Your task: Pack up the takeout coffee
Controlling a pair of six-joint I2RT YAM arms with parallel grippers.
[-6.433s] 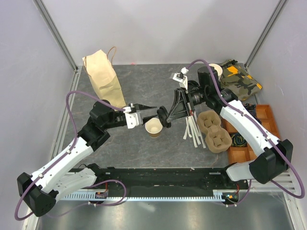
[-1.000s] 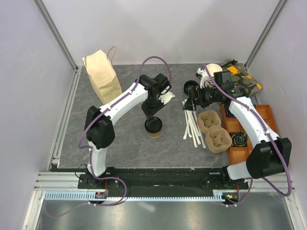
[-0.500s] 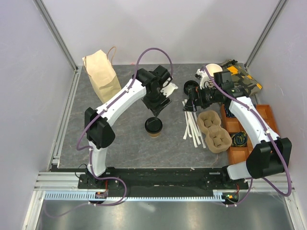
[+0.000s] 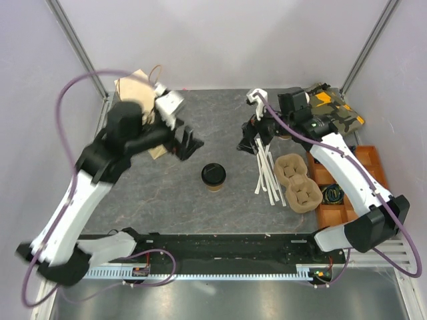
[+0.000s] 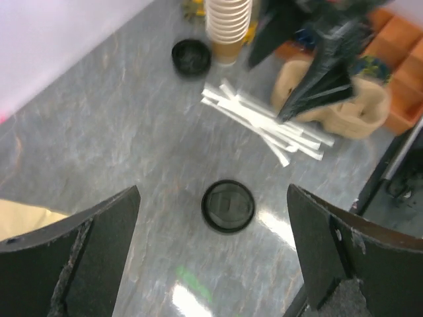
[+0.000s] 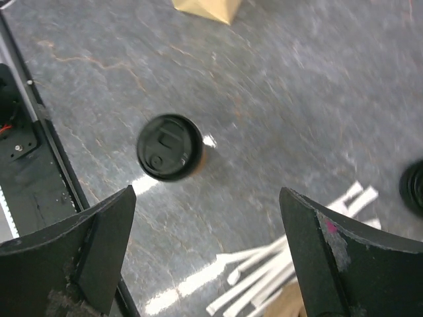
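Note:
The takeout coffee (image 4: 213,176), a small brown paper cup with a black lid on it, stands upright in the middle of the grey table, with nothing touching it. My left gripper (image 4: 189,146) hangs open up and to the left of it, with nothing held. In the left wrist view the cup (image 5: 228,206) lies far below, between the spread fingers of my left gripper (image 5: 213,191). My right gripper (image 4: 250,147) is open above the table to the cup's upper right. The right wrist view shows the cup (image 6: 170,147) off to the left of my right gripper (image 6: 207,190).
A brown paper bag (image 4: 132,92) stands at the back left, partly behind my left arm. White straws (image 4: 267,175) lie right of the cup, beside a pulp cup carrier (image 4: 297,181). An orange tray (image 4: 341,195) and a camouflage pouch (image 4: 335,110) are at the right. A stack of cups (image 5: 228,26) and a loose lid (image 5: 192,56) are at the back.
My left gripper has opened, let go of the lid now on the cup, and swung up and away to the left. My right gripper has moved back and down.

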